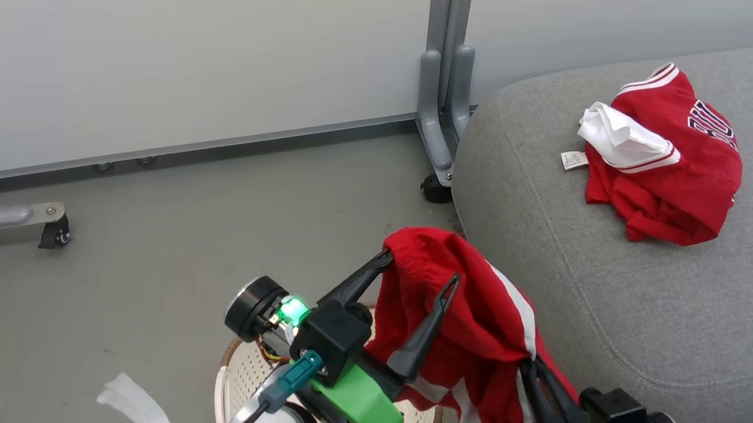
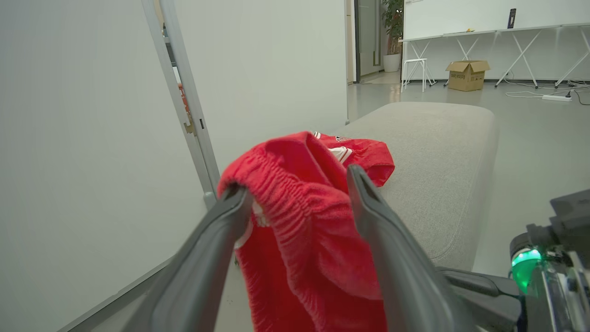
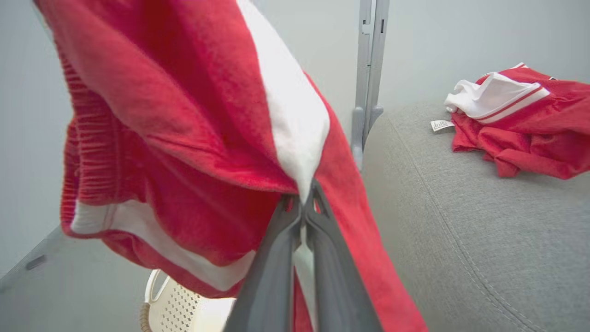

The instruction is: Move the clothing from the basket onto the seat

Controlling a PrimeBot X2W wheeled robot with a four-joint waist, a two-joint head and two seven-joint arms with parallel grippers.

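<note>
Your right gripper (image 3: 305, 196) pinches the red shorts (image 1: 476, 313) tight, your left gripper (image 1: 422, 267) is spread apart, so carry them right onto the seat (image 1: 612, 290).

basket (image 1: 239, 377) mostly hidden behind arm (image 1: 355, 391), jersey (image 1: 678, 181) lettering partly folded away, label (image 1: 573, 160) unreadable

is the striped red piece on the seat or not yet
Not yet: the striped piece hangs beside the seat, above the basket, pinched in the shut right gripper and draped over the open left gripper.
</note>
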